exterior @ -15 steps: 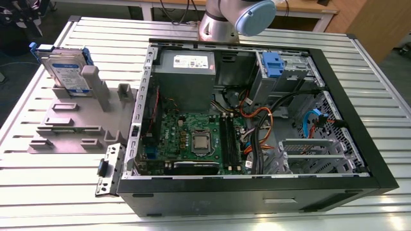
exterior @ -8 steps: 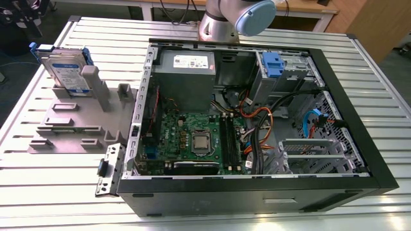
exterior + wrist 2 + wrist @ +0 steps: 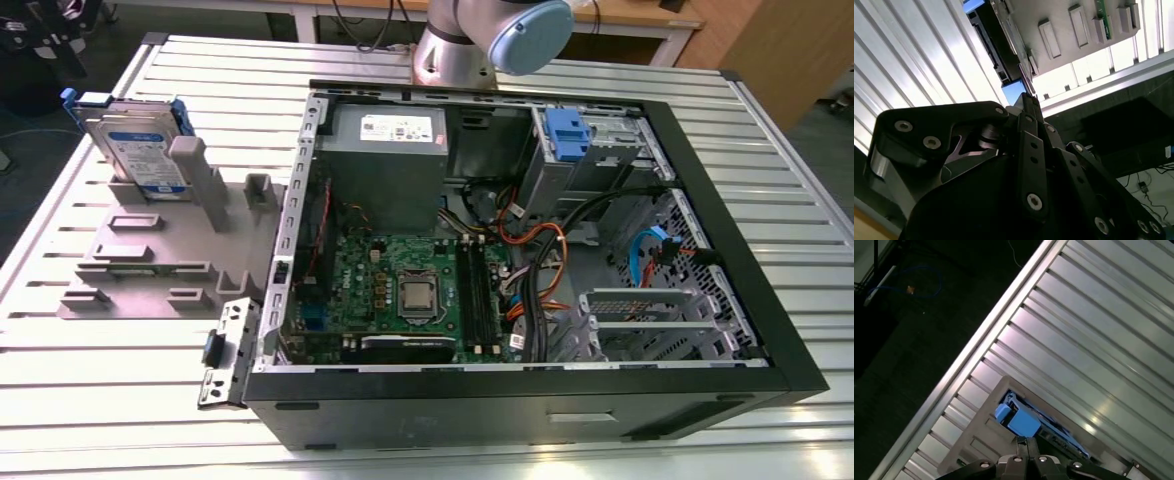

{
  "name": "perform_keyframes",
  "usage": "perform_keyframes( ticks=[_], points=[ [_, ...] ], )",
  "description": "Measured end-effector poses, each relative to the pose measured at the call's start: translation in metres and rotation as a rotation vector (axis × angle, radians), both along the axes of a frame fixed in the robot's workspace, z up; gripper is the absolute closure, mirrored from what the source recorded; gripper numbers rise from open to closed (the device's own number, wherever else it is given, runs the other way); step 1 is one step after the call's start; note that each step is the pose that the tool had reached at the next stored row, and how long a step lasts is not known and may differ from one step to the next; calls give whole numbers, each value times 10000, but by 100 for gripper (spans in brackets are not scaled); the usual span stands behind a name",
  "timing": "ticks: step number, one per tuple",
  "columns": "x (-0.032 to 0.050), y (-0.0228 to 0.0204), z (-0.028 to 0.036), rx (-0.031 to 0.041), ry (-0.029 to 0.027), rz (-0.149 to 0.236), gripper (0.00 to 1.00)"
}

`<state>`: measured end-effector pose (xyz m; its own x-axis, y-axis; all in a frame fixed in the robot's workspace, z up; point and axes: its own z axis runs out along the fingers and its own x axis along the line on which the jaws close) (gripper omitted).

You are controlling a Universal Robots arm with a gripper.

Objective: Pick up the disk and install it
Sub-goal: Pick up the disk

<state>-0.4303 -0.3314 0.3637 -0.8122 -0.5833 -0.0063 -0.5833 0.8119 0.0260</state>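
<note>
The disk (image 3: 140,150) stands on edge in a grey holder (image 3: 147,260) on the ribbed tabletop (image 3: 120,400), its blue end tab (image 3: 1021,421) just ahead of the hand (image 3: 1024,441), whose fingertips are clenched together on nothing.

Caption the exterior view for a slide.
Disk standing in holder beside open PC case on slatted table, arm base behind.

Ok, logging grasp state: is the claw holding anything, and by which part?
Nothing is held. The claw is shut with nothing between its tips; the disk stands upright in the grey holder.
</note>
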Motion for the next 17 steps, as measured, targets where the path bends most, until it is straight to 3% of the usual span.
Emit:
perform_keyframes(
  ticks=[17],
  points=[
    [-1,0,-1,1,-1,1516,89]
  ],
)
